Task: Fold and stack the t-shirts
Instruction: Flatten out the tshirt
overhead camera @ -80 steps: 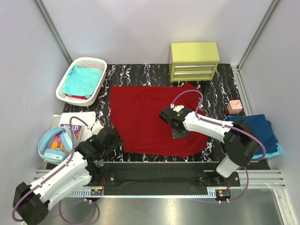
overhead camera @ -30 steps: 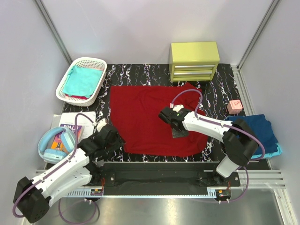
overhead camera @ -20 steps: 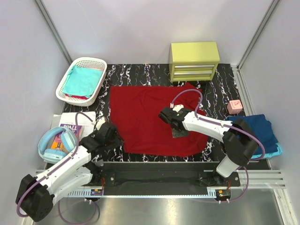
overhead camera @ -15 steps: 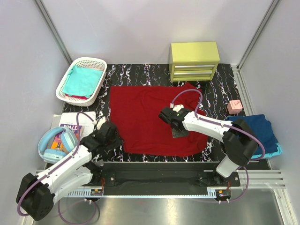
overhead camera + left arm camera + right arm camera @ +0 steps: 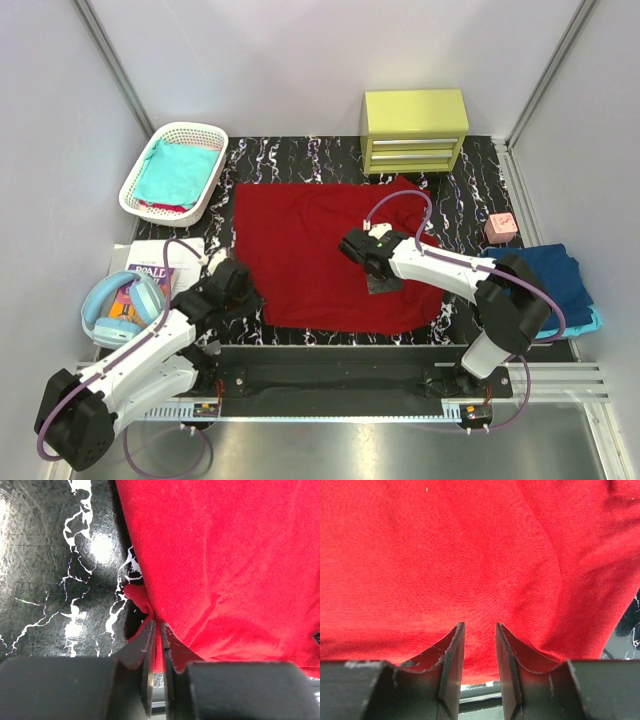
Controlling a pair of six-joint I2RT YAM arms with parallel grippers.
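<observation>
The dark red t-shirt [image 5: 300, 250] lies spread flat on the black marbled table. My left gripper [image 5: 245, 298] is at its near left edge. In the left wrist view the gripper [image 5: 158, 627] is shut on a small fold of the red cloth [image 5: 225, 555]. My right gripper [image 5: 383, 283] rests on the shirt's right half, fingers slightly apart and empty over red cloth [image 5: 470, 545] in the right wrist view [image 5: 480, 627]. A teal shirt [image 5: 178, 170] lies in the basket. A navy shirt [image 5: 555, 275] sits on a light blue one [image 5: 592, 322] at the right.
A white lattice basket [image 5: 190, 128] stands at the back left. A yellow drawer chest [image 5: 415, 130] stands at the back. A pink block [image 5: 500, 227] is at the right. Blue headphones [image 5: 115, 312] and a book [image 5: 150, 272] lie at the near left.
My left arm has moved right to the shirt's near left edge and now grips it. The right arm and the shirt have not moved.
</observation>
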